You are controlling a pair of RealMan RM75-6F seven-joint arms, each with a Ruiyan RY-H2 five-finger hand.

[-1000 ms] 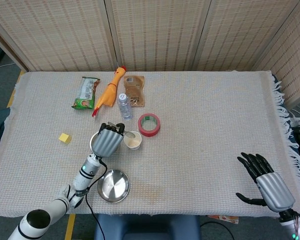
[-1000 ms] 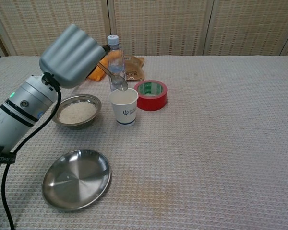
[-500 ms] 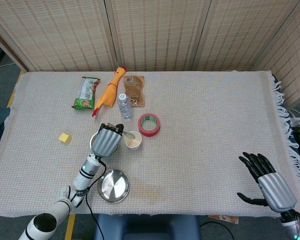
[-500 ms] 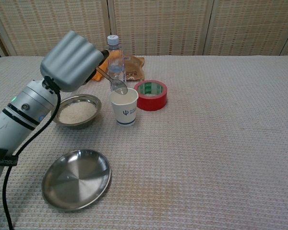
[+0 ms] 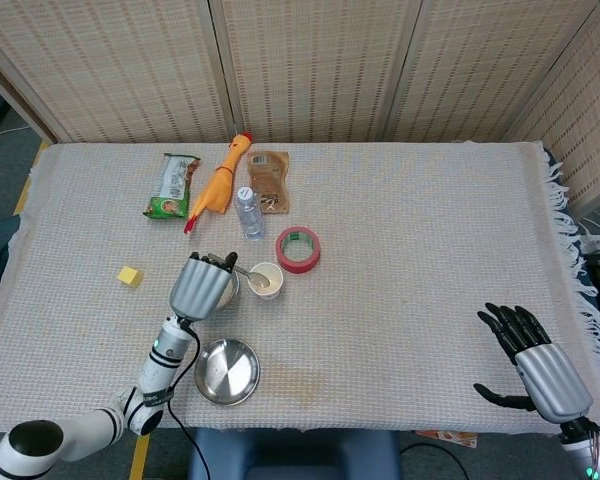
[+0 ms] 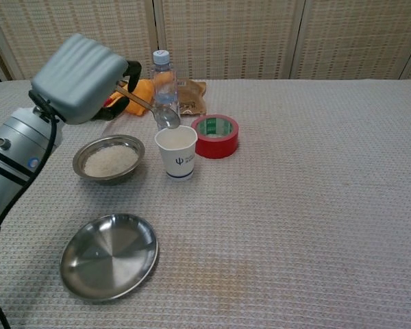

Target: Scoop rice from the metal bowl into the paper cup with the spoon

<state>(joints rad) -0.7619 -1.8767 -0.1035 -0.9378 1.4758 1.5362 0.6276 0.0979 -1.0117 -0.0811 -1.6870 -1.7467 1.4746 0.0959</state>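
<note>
- In the head view the left hand [image 5: 200, 285] covered most of the metal bowl [image 5: 227, 292], so only a sliver of rim showed toward the paper cup [image 5: 266, 280]; the rice could not be seen there.
- The chest view showed the metal bowl [image 6: 109, 157] in full, just left of the paper cup [image 6: 177, 152], with rice [image 6: 110, 160] lying in it.
- The left hand [image 6: 79, 77] had its fingers closed on the handle of the spoon [image 6: 151, 108], but the grip itself was hidden behind the back of the hand.
- The spoon bowl hung just above the left rim of the paper cup; whether it carried any rice was too small to make out.
- The right hand [image 5: 538, 367] lay well to the right of the paper cup near the table's front edge, fingers spread and holding nothing; it was out of the chest view.
- Compared with half a second earlier, the left hand had drawn back left and away from the paper cup.
- The spoon had followed, its bowl shifting from over the cup's opening toward its left rim.
- An empty metal plate [image 6: 109, 256] stayed in front of the paper cup, and the red tape roll [image 6: 216, 135] stayed just right of it.
</note>
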